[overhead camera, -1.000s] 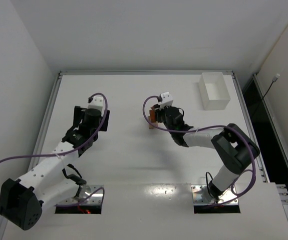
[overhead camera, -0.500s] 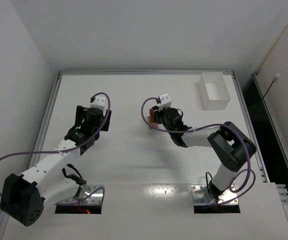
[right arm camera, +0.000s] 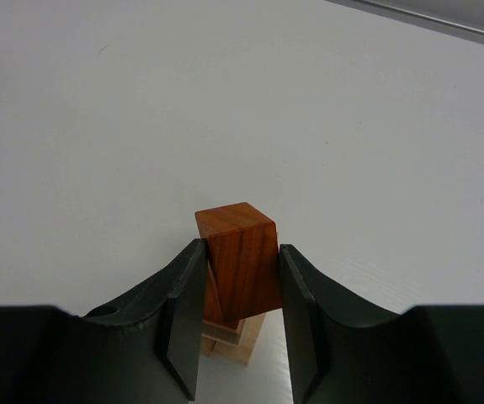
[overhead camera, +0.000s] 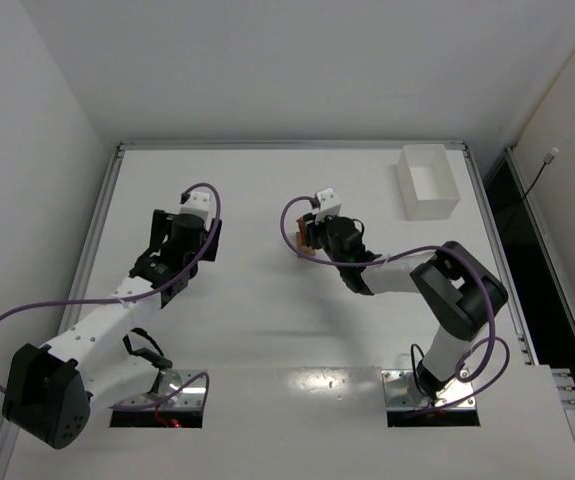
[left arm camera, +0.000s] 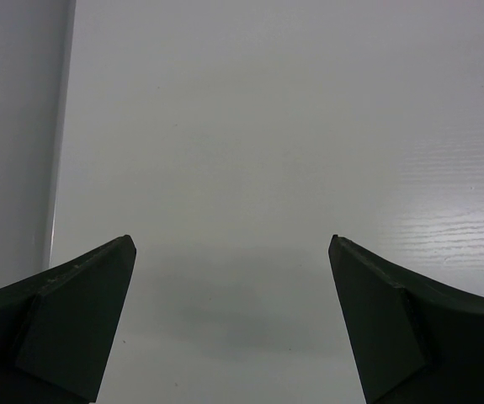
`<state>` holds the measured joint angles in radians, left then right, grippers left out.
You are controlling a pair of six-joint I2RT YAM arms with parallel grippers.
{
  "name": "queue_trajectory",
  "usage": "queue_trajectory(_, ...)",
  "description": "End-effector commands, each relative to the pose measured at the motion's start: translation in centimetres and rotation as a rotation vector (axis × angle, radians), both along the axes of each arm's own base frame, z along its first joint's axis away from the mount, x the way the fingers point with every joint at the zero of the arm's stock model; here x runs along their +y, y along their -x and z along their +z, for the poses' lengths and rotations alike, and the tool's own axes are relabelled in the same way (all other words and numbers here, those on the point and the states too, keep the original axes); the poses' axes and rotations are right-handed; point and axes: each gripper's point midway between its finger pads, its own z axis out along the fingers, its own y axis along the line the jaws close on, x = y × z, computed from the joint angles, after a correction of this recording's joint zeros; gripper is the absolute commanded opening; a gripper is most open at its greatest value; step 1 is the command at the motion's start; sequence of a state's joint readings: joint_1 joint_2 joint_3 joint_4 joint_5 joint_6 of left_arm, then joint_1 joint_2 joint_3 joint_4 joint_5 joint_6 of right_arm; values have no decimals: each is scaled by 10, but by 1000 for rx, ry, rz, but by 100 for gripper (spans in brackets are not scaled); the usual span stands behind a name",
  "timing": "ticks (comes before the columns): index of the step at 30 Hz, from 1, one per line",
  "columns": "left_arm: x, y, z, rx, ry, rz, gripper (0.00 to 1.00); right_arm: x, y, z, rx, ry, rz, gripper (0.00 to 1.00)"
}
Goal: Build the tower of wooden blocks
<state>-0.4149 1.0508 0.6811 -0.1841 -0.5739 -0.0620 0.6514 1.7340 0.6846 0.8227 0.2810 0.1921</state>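
The wood block tower (overhead camera: 304, 240) stands mid-table. In the right wrist view it is a reddish-brown block (right arm camera: 240, 257) on pale tan blocks (right arm camera: 242, 343). My right gripper (right arm camera: 240, 246) is closed round the reddish-brown top block, with a finger against each side; it also shows in the top view (overhead camera: 313, 232). My left gripper (overhead camera: 183, 233) hovers over bare table at the left, well apart from the tower. In the left wrist view it (left arm camera: 231, 244) is wide open and empty. No loose wood blocks show.
A white rectangular bin (overhead camera: 427, 182) stands at the far right of the table. Metal rails run along the table's edges (overhead camera: 107, 210). White walls stand close on the left and behind.
My right gripper has come down slightly at the tower top. My left arm has drifted a little; its jaws stay open.
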Motion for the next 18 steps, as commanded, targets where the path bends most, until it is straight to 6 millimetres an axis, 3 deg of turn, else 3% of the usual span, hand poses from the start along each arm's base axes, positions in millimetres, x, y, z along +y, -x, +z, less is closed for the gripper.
queue_trajectory(1, 2, -6, 5, -37, 24, 9, 99, 13, -6, 20, -54, -75, 19, 0)
queue_trajectory(15, 7, -8, 1, -31, 12, 11, 99, 20, -7, 18, -35, -67, 46, 0)
queue_trajectory(18, 5, -10, 3, -40, 20, 4, 99, 19, -5, 11, -14, -51, 46, 13)
